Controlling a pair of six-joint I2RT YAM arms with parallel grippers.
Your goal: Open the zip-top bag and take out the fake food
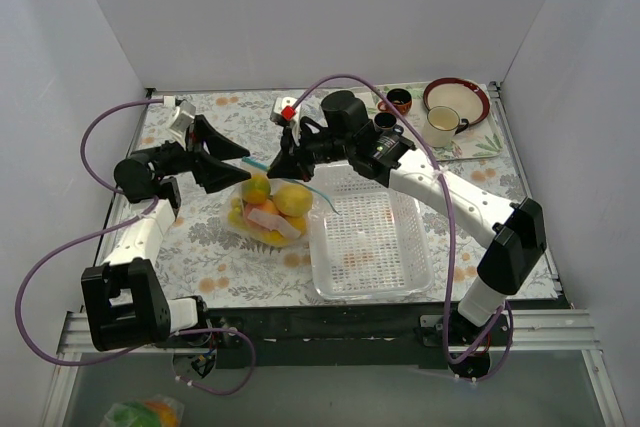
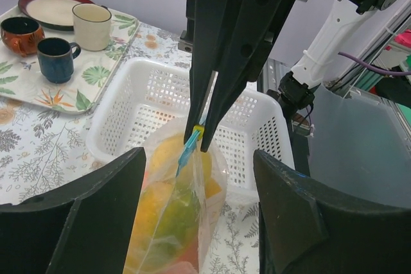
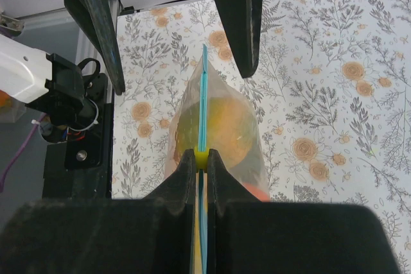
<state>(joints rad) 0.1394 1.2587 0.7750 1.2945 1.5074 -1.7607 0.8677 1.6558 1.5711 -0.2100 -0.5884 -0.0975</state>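
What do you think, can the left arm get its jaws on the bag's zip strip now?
Probably yes. The left gripper is open, jaws either side of the zip strip on the zip-top bag. The right gripper pinches the strip farther along, leaving that stretch free.

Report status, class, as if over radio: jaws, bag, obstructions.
Right gripper jaws shut on zip slider. Left gripper jaws open, flanking zip-top bag. Fake food inside. White perforated basket alongside, not obstructing.

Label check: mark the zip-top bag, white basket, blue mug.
zip-top bag (image 2: 168,222), left wrist view, clear side wall.
white basket (image 2: 117,110), left wrist view, left wall.
blue mug (image 2: 55,61), left wrist view, body.
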